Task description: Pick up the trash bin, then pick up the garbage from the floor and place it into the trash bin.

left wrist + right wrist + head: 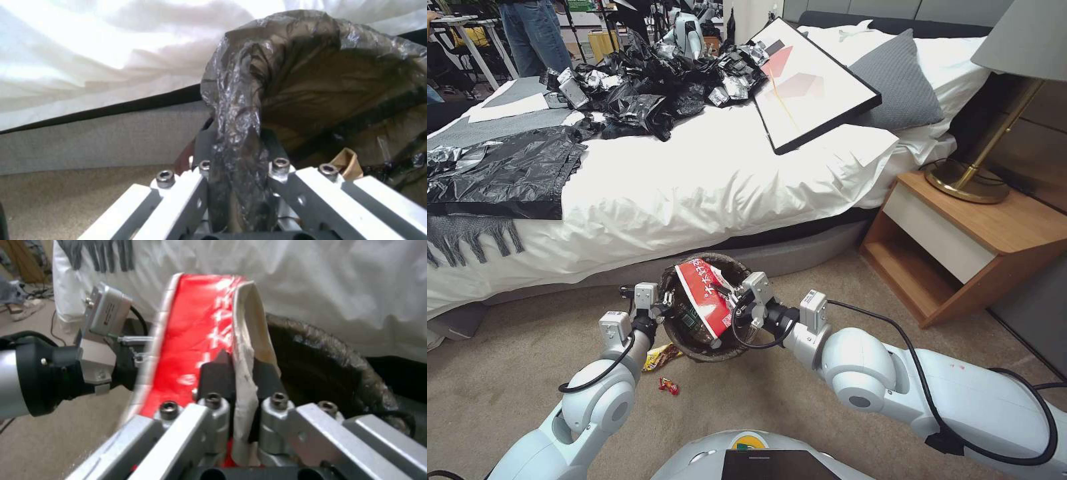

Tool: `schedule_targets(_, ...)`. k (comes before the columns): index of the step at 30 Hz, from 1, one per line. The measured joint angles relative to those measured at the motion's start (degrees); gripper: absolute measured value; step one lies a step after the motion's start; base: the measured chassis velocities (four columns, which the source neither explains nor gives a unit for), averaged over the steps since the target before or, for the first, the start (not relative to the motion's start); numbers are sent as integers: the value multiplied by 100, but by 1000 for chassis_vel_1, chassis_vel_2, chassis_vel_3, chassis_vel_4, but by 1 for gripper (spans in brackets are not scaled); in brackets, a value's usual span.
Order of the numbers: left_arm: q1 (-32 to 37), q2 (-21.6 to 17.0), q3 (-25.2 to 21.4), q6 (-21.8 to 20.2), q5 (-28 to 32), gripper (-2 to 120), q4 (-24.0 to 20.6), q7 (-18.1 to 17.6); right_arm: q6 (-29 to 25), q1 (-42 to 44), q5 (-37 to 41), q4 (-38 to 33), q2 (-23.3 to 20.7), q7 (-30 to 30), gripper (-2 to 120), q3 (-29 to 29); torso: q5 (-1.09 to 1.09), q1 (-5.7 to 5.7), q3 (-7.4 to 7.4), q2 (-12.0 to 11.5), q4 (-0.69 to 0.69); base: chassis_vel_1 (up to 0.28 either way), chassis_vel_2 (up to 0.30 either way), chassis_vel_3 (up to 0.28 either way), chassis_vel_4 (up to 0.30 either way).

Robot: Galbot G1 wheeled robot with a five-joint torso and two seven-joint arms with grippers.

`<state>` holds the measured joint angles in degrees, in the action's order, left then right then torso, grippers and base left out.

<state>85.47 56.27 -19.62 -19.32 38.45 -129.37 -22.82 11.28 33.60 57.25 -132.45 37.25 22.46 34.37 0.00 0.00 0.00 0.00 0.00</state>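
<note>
Beige carpet (840,287) is laid throughout. A bed (694,180) with white bedding is strewn with black plastic bags (647,87) and a framed picture (814,80). A wooden nightstand (980,247) carrying a brass lamp (980,167) is set beside it.

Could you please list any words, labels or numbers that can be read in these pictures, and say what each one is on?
None can be read for certain.
Red-and-white paper bag, held over the trash bin by the right gripper: white characters, too distorted to read.
Label on the left wrist camera box: too blurred.
Left gripper, clamped on the bin's bag rim: no text.
</note>
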Motion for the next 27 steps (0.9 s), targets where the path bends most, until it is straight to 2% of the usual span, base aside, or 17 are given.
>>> schedule_targets(7,-10,-19,-12,1,37,5,2,-3,58,-41,11,12,81,124,36,54,0,0,0,0,0,0,0,0,0)
schedule_targets(8,-10,-19,-12,1,37,5,2,-3,58,-41,11,12,81,124,36,54,0,0,0,0,0,0,0,0,0)
schedule_targets(11,-26,-19,-12,1,44,5,6,-4,61,-51,23,23,104,158,48,53,0,0,0,0,0,0,0,0,0)
schedule_targets(12,-26,-19,-12,1,44,5,6,-4,61,-51,23,23,104,158,48,53,0,0,0,0,0,0,0,0,0)
schedule_targets(15,-31,-15,-6,1,47,5,16,-3,59,-38,27,29,123,189,65,29,0,0,0,0,0,0,0,0,0)
schedule_targets(17,-31,-15,-6,1,47,5,16,-3,55,-30,27,25,127,198,68,15,0,0,0,0,0,0,0,0,0)
schedule_targets(21,-19,-20,-6,1,46,5,23,-3,41,23,104,-94,146,260,85,-184,0,0,0,0,0,0,0,0,0)
schedule_targets(27,3,-14,-6,2,37,5,27,-4,-1,214,261,-341,106,337,100,-656,0,0,0,0,1,0,0,0,0)
